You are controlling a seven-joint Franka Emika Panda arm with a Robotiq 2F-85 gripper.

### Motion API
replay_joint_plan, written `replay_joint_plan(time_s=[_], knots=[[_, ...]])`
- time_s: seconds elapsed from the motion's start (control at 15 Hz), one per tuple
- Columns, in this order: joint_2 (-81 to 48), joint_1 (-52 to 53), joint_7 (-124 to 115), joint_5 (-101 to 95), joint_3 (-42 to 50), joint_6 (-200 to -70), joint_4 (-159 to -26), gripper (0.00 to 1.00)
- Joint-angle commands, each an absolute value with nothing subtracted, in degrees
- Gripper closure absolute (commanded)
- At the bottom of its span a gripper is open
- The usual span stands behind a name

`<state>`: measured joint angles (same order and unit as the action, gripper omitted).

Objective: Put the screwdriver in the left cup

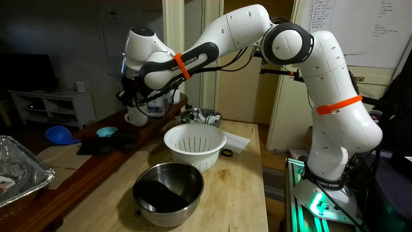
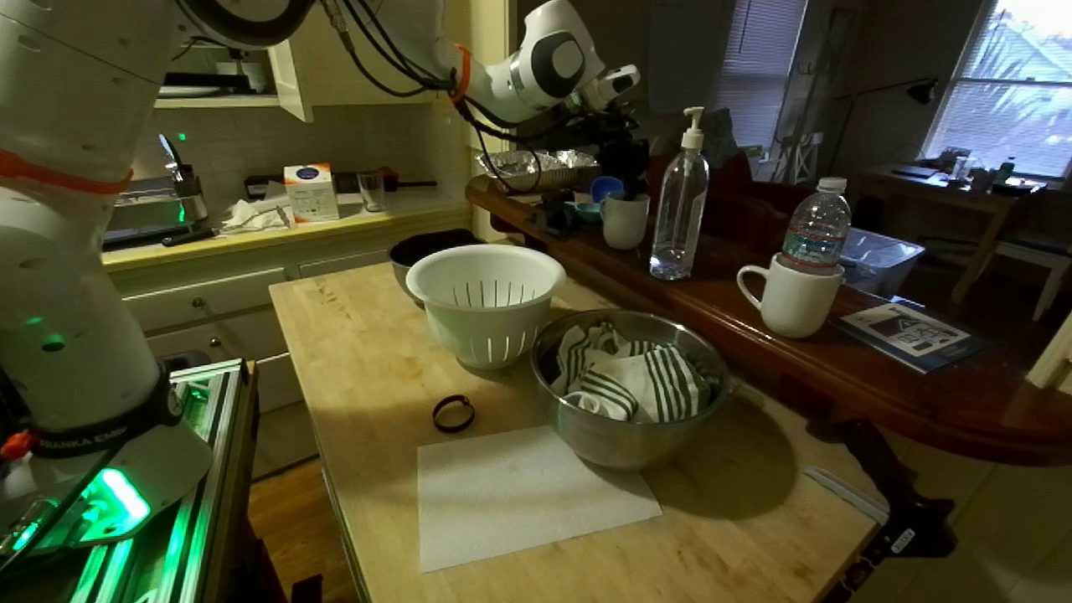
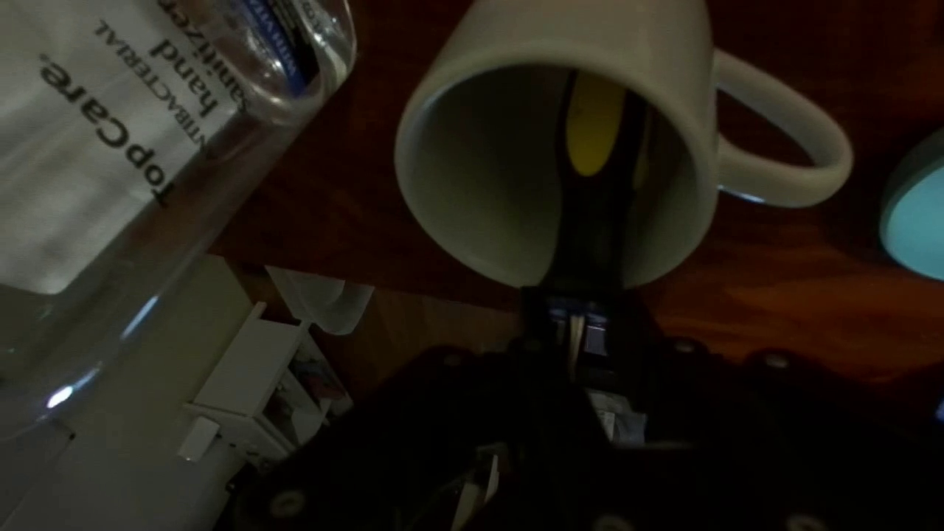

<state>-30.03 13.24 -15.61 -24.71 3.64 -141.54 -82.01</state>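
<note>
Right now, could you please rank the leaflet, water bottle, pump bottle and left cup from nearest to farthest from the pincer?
In an exterior view:
1. Left cup: just below, leftmost.
2. Pump bottle: next rightward.
3. Water bottle: further right, in another mug.
4. Leaflet: rightmost, lying flat.

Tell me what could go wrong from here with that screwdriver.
Tipping: the screwdriver runs from the jaws into the white mug, so pulling sideways might drag the mug over.
Knocking: the pump bottle of hand sanitizer stands close beside the mug, so a swing that way could topple it.
</note>
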Motion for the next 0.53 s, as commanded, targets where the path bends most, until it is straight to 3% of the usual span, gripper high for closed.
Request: replay_joint_plan(time_s=[0.0,0.13,0.47], knots=[[-28.6,13.7,-16.0,-24.0,4.3,-139.9,-83.8,0.49],[-28.5,13.7,-15.9,-24.0,4.3,-139.9,-84.0,0.42],[-28.2,13.6,-15.7,-23.9,4.3,-139.9,-84.5,0.05]])
